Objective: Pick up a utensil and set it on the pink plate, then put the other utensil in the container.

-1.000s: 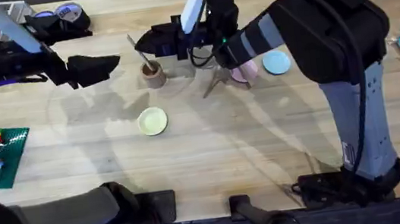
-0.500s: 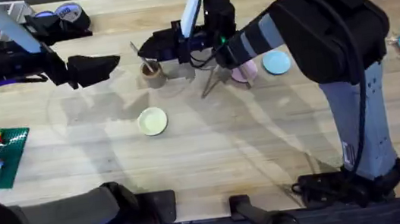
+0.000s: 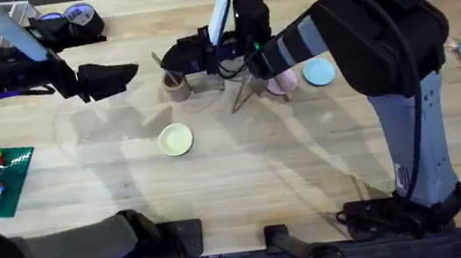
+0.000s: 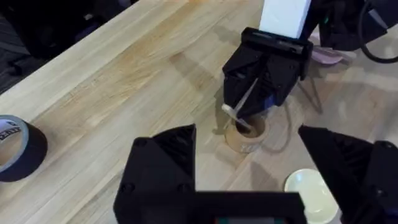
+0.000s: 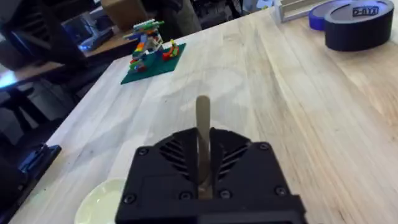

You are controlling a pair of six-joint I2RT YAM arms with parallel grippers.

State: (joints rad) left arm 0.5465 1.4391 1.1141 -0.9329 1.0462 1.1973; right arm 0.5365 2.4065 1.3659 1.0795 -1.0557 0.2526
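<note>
The right end effector (image 3: 171, 62) clamped the small light wooden spoon (image 4: 239, 106) by its thin handle; since a second before it had moved slightly toward the table's near edge, lowering over the tan-brown cylindrical cup (image 3: 176, 86). The spoon's long axis ran steeply tilted, its lower end inside the cup. The cup stood near the far edge, left of the pale pink round plate (image 3: 282, 82). The left end effector (image 3: 114, 76) hung with fingers wide apart, holding nothing, left of the cup.

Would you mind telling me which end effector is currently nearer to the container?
The right end effector is nearer, directly over the container and holding the spoon. The left end effector sits apart from it, open.
</note>
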